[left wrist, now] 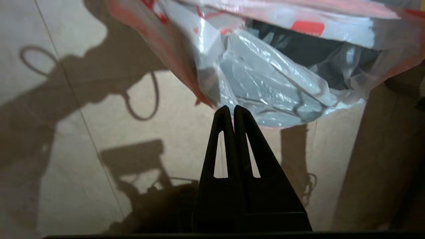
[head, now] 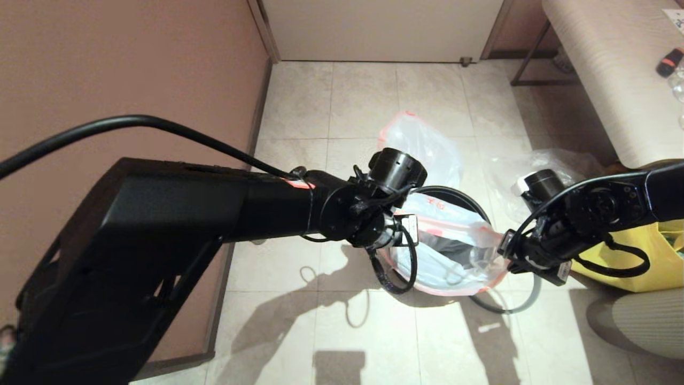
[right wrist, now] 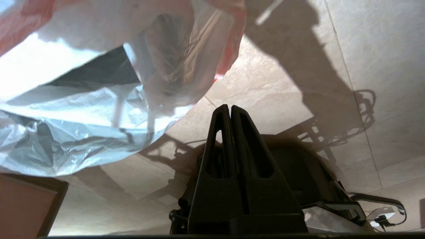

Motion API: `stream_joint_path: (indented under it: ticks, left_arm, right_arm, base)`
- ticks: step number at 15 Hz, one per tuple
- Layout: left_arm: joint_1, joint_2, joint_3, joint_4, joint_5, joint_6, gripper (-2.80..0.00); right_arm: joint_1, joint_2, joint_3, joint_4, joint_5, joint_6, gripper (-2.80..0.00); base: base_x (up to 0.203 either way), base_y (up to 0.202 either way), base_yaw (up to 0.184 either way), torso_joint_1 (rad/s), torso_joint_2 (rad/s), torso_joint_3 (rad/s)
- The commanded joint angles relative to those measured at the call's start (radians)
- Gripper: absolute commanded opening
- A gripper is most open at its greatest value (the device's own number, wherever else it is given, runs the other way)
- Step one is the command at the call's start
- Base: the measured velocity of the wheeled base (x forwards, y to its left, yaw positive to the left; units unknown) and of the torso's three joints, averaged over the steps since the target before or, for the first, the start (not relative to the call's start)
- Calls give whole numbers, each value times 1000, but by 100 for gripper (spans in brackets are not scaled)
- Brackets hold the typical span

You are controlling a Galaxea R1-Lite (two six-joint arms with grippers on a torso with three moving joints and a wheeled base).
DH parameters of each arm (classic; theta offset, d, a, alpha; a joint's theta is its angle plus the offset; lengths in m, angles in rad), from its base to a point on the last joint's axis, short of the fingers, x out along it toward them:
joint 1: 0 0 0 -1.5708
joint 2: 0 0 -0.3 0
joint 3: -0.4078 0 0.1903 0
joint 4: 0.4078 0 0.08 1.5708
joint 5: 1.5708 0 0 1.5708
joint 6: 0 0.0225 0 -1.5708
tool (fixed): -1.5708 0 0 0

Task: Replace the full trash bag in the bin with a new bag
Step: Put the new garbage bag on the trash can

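New bag (head: 454, 251) over the bin (head: 454, 193): thin, limp, slippery film; pinch its pink rim. Left gripper (left wrist: 234, 111) and right gripper (right wrist: 230, 111) are both fully closed, and you hold nothing

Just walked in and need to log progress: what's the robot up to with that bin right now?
It is fitting a thin translucent white plastic bag with red-orange print into the small round black bin on the tiled floor. The bag is draped across the bin's mouth. The left gripper and right gripper sit at opposite sides of it, both shut, with no plastic visibly pinched. A plain milky-white bag with pink-orange edge lies on the floor behind the bin.
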Motion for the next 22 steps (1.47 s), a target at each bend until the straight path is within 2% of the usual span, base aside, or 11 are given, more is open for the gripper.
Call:
stream_joint_path:
  ticks: [1, 2, 5, 7, 11, 15, 16, 22]
  left_arm:
    - [-21, 89, -93, 89, 3, -63, -280]
    - [-33, 127, -93, 107, 7, -95, 0]
    - [-40, 185, -90, 125, 11, -129, 0]
    - [-36, 218, -82, 117, 33, -199, 0]
    - [-26, 281, -83, -73, 65, -205, 0]
    - [-4, 326, -83, -135, 87, -194, 0]
    - [-4, 326, -83, -138, 87, -194, -280]
    - [-3, 326, -83, -153, 97, -187, -280]
  right_arm:
    - [-5, 4, -4, 2, -10, 4, -280]
    - [-5, 10, -14, 3, -18, 4, -280]
    - [-6, 28, -33, 4, -21, 5, -280]
    - [-5, 33, -44, 7, -22, 3, -280]
    - [-7, 16, -45, 10, -59, 3, -280]
    - [-3, 10, -45, 6, -59, 1, -280]
    - [-3, 10, -45, 7, -59, 2, -280]
    - [0, 5, -45, 7, -56, 2, -280]
  base:
    - [0, 0, 0, 0, 0, 0]
    - [0, 0, 0, 0, 0, 0]
    - [0, 0, 0, 0, 0, 0]
    - [0, 0, 0, 0, 0, 0]
    - [0, 0, 0, 0, 0, 0]
    - [0, 0, 0, 0, 0, 0]
    - [0, 0, 0, 0, 0, 0]
    - [0, 0, 0, 0, 0, 0]
